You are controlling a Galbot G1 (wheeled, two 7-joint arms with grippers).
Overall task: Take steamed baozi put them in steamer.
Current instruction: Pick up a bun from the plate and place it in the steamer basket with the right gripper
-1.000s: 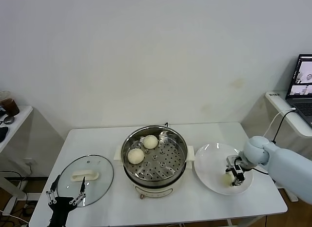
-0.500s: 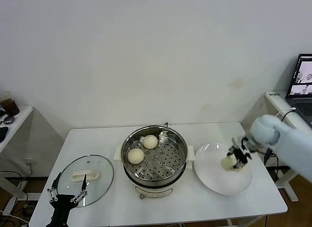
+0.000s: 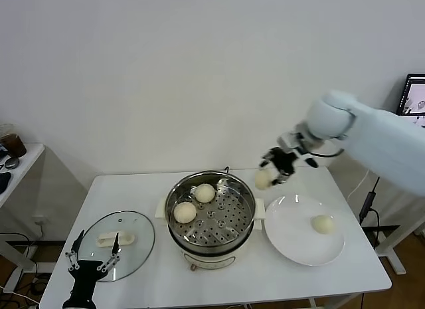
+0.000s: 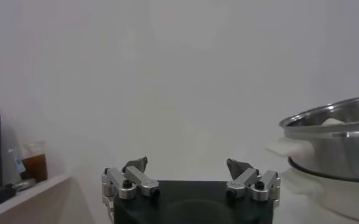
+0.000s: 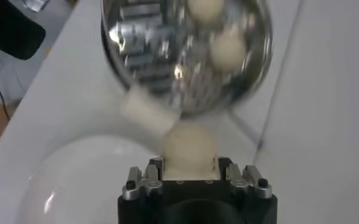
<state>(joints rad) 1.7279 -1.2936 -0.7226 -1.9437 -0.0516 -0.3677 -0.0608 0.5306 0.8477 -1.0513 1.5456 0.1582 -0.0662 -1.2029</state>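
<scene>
The shiny steamer [image 3: 211,216] stands mid-table on its white cooker base, with two pale baozi [image 3: 204,193] [image 3: 184,212] inside at the back left. My right gripper [image 3: 271,171] is shut on a third baozi [image 3: 263,179] and holds it in the air just right of the steamer's rim. In the right wrist view that baozi [image 5: 189,149] sits between the jaws, with the steamer [image 5: 185,55] beyond. A fourth baozi [image 3: 323,224] lies on the white plate [image 3: 295,246]. My left gripper [image 3: 91,262] is open and parked at the table's front left.
A round glass lid [image 3: 119,245] with a white handle lies left of the steamer. A laptop [image 3: 413,103] stands on a side table at far right. A cup [image 3: 12,143] stands on a shelf at far left.
My right gripper lifted a baozi off the plate and carried it up and left to the steamer's right rim. The left arm stayed in place.
</scene>
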